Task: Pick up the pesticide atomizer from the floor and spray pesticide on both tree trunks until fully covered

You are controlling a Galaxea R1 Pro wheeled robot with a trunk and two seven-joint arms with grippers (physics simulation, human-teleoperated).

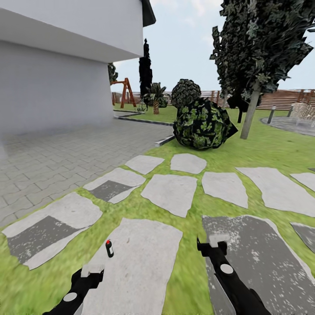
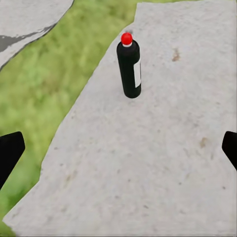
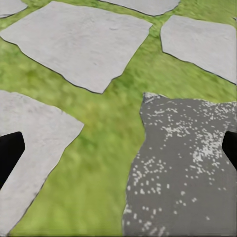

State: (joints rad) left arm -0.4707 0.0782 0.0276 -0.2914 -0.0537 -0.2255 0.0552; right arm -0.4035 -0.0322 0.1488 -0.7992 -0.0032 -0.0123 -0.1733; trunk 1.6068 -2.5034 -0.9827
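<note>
Spray bottle: one, a small black bottle (image 1: 109,249) with a red cap, standing upright on a pale stone slab (image 1: 144,262) in the lawn, just ahead of the left claw and apart from it; the left wrist view has it (image 2: 130,66) upright on the same stone (image 2: 163,163).
Left claw: (image 1: 92,270) low over the slab's near end, its two dark fingers (image 2: 10,153) spread wide at the edges of its own camera's picture, holding nothing.
Right claw: (image 1: 218,240) over a darker, speckled slab (image 1: 258,258), its fingers (image 3: 10,153) likewise wide apart and empty; grass (image 3: 98,163) and pale stones lie under it.
Arms: two, both black.
Pale-trunk trees: one clear, its leaning pale trunk (image 1: 250,114) far off on the right under dark jagged leaves; a second pale trunk (image 1: 224,100) partly shows behind it.
In the way: a round dark-green bush (image 1: 202,124) between the stones and the trees, a smaller one (image 1: 185,92) behind it.
Stepping stones: about a dozen, grass between them.
Around: a grey-white house wall (image 1: 52,83) and grey brick paving (image 1: 65,157) on the left; a tall black narrow tree (image 1: 145,72), a palm-like plant (image 1: 155,97), a red-brown swing frame (image 1: 126,91) and a brown slat fence (image 1: 284,98) at the back.
</note>
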